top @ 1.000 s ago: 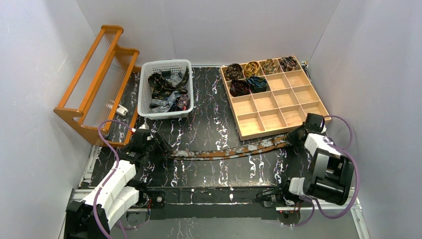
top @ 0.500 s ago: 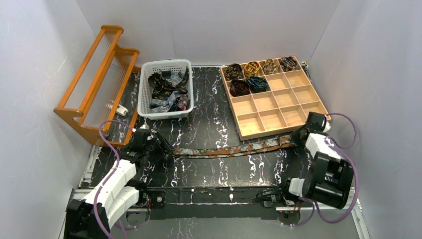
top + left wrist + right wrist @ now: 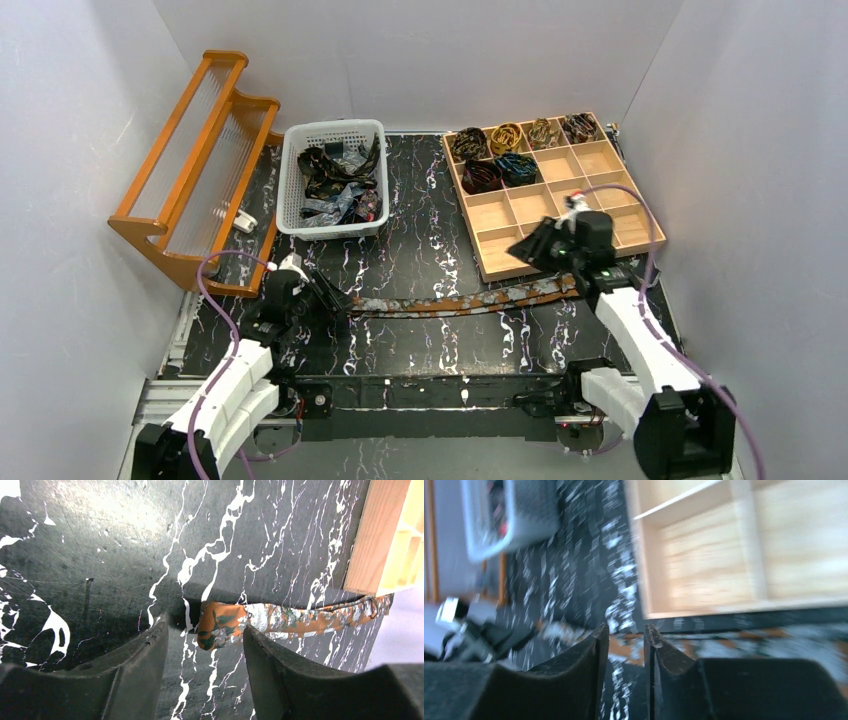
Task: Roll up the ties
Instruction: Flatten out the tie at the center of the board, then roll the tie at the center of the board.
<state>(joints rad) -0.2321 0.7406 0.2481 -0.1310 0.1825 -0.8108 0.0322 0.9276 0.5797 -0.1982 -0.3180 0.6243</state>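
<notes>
A rust-brown tie with grey mottling (image 3: pixel 450 302) lies stretched flat across the black marbled table. My left gripper (image 3: pixel 335 298) is open at its left end. In the left wrist view the tie's folded tip (image 3: pixel 220 625) lies on the table just ahead of the gripper (image 3: pixel 202 637), between the two fingertips and untouched. My right gripper (image 3: pixel 522 252) hovers over the near edge of the wooden tray (image 3: pixel 463 185), above the tie's right part. Its jaws stand a narrow gap apart and hold nothing (image 3: pixel 624 632). The tie shows blurred below it (image 3: pixel 629 649).
The wooden tray holds several rolled ties (image 3: pixel 505 137) in its far compartments; its near ones (image 3: pixel 704 555) hold nothing. A white basket (image 3: pixel 333 126) of loose ties stands at the back centre-left. An orange wooden rack (image 3: pixel 190 170) stands at the left.
My right gripper has left the tie's right end, risen and swung left over the tray's near edge. The tie still lies slightly curved. My left gripper has stayed put.
</notes>
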